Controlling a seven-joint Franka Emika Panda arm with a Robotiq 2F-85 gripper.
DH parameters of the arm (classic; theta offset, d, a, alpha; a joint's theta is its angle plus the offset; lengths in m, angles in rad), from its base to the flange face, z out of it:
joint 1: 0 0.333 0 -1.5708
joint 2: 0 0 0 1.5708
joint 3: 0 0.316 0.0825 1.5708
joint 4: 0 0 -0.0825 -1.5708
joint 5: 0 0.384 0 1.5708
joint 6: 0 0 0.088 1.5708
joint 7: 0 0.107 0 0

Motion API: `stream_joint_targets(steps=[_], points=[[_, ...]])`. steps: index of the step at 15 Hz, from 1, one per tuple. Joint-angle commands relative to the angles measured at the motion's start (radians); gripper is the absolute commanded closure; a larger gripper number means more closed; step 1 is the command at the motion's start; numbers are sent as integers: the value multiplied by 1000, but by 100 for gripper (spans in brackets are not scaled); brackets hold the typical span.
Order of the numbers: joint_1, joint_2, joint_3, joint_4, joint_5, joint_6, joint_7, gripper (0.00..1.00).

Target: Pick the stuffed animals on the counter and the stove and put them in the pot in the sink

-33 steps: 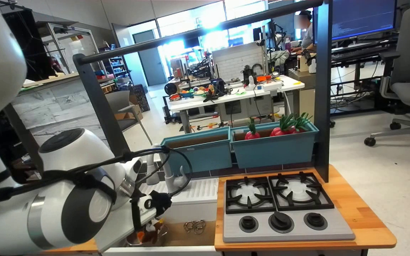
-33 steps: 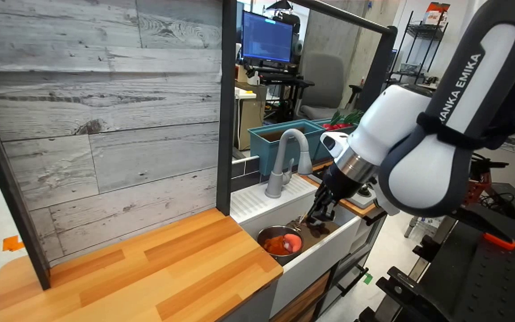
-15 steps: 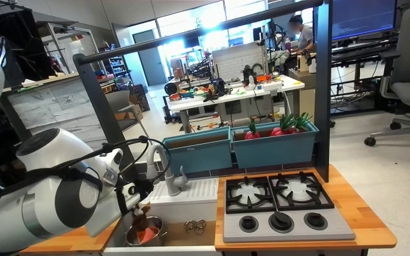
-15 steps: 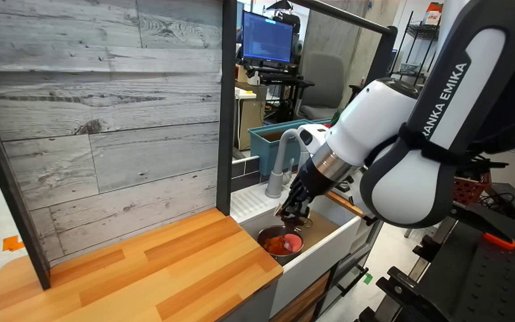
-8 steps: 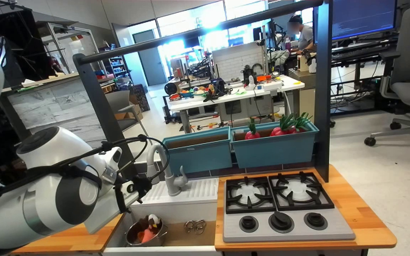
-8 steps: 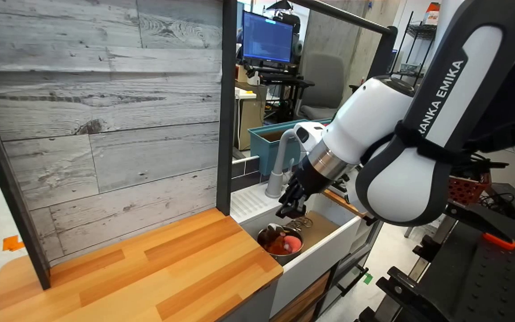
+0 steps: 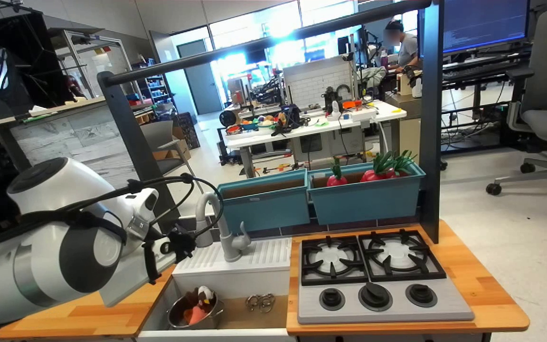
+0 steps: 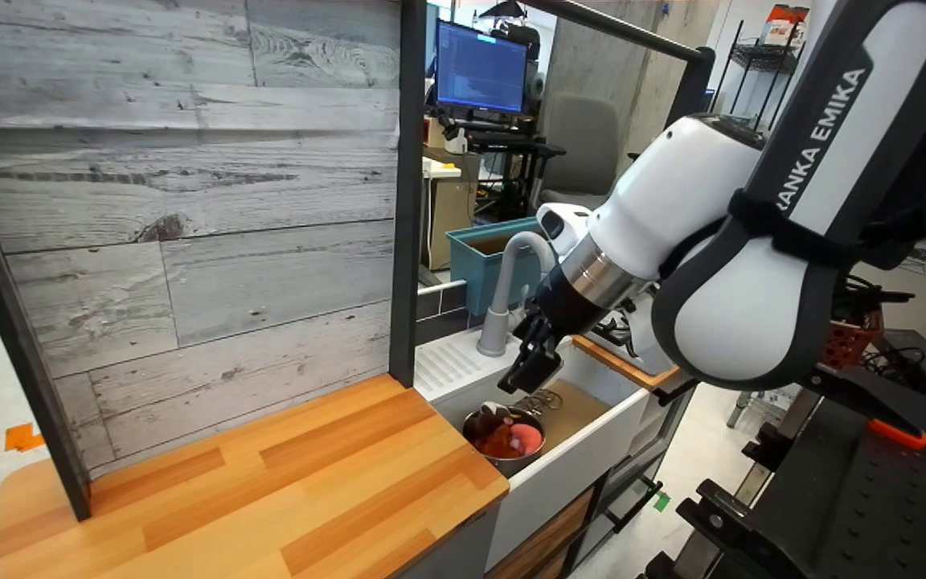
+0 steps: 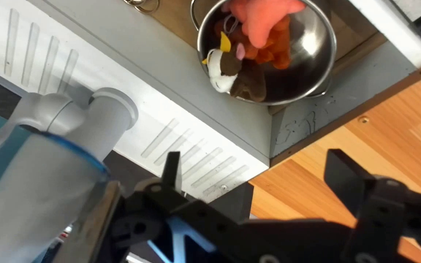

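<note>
Inside the silver pot (image 9: 305, 78), a brown and white stuffed animal (image 9: 219, 73) with yellow horns leans on the rim. Beside it lie a coral-red stuffed animal (image 9: 265, 18) and orange plush (image 9: 281, 51); whether these two are separate I cannot tell. The pot stands in the sink (image 7: 240, 280) in both exterior views. Above and apart from the pot, my gripper (image 9: 254, 157) is open, with nothing between its fingers. No toy shows on the stove (image 7: 387, 304) or on the visible part of the counter (image 8: 270, 498).
A grey faucet (image 8: 503, 297) rises behind the sink, close to the gripper. Metal rings (image 7: 260, 302) lie on the sink floor. Teal planters (image 7: 264, 204) stand behind, and a plank panel (image 8: 190, 201) rises beside the counter. Dark posts (image 7: 430, 123) frame the unit.
The brown and white toy hung from my gripper over the pot a second ago; it now rests inside. The gripper has opened, and the arm has drawn slightly up and away.
</note>
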Motion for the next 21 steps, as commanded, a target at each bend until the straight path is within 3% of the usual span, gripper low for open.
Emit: stream_joint_targets(steps=[1,5,8,11,15,16,17,21], points=[[-67,-118,48,-145,-36,118,40,0],[-121,-246,93,-271,-31,138,81,0],[-184,-395,133,-400,-44,69,121,0],[-341,-541,232,-536,-151,46,182,0],[-621,-672,388,-653,-400,34,357,0],[-511,-603,327,-578,-312,-15,289,0],[-544,-626,338,-597,-333,-32,302,0],[-523,-619,335,-585,-328,-48,300,0]])
